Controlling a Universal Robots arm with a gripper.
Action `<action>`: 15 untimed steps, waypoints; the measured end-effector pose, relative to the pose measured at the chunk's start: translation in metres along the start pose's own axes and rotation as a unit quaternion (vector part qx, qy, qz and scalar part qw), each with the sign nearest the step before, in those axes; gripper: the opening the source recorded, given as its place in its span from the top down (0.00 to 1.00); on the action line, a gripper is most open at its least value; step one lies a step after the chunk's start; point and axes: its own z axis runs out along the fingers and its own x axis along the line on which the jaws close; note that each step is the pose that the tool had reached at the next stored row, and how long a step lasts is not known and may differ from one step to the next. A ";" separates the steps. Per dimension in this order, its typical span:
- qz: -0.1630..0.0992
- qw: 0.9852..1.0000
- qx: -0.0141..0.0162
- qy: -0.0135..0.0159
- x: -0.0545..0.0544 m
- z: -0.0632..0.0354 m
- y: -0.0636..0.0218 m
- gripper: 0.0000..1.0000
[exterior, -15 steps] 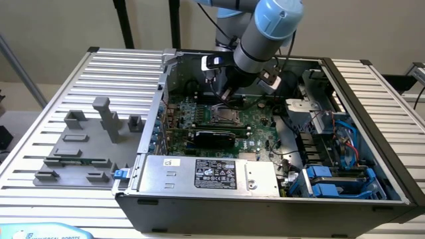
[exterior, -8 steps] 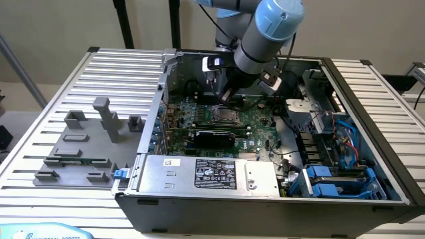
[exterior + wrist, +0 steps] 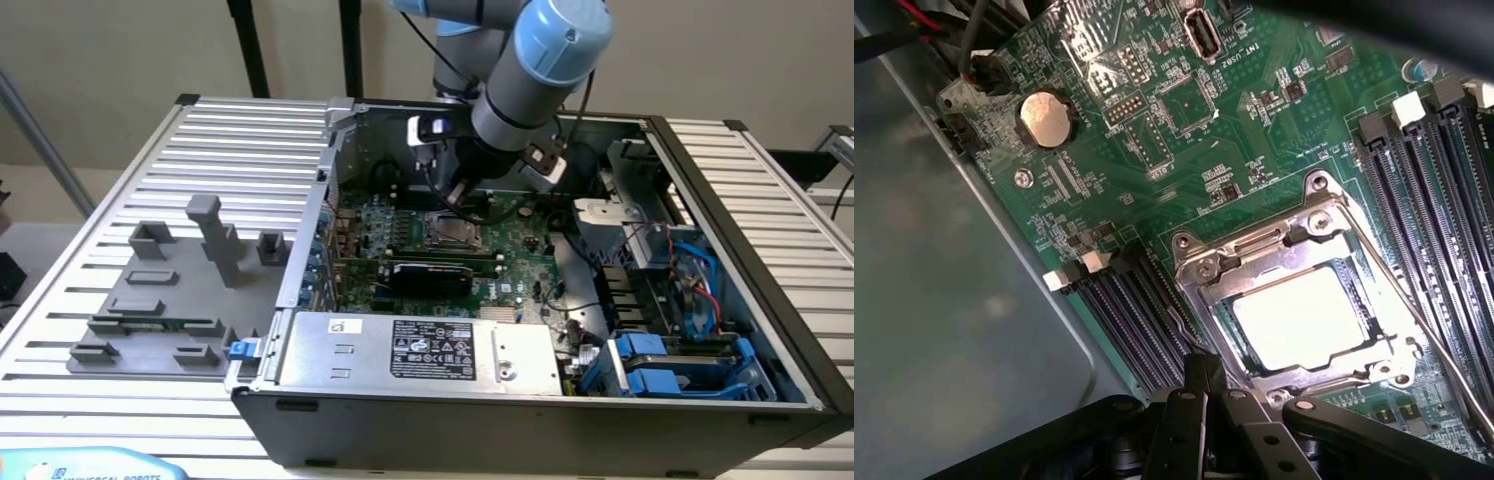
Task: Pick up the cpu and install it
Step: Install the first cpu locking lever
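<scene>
The cpu (image 3: 1302,318), a pale silver square, lies flat inside the metal socket frame (image 3: 1199,258) on the green motherboard (image 3: 1184,150). The frame's lid is folded over it. My gripper (image 3: 1200,368) hovers just off one edge of the socket, its dark fingers (image 3: 1184,420) pressed together with nothing between them. In the exterior view the gripper (image 3: 461,203) hangs from the arm (image 3: 534,70) inside the open computer case, right above the socket frame (image 3: 447,233).
Memory slots (image 3: 1444,200) flank the socket on both sides, and a coin battery (image 3: 1044,120) sits further off. The case holds a power supply (image 3: 427,350), blue drive bays (image 3: 667,365) and cables. Grey fixture blocks (image 3: 160,290) stand on the slatted table at the exterior view's left.
</scene>
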 end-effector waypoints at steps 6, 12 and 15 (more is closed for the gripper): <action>0.000 1.000 0.000 0.000 0.000 0.0006 0.0013 0.89; 0.000 1.000 0.001 0.001 -0.003 0.0020 -0.0044 0.89; 0.000 1.000 0.001 0.002 -0.003 0.0022 -0.0048 0.89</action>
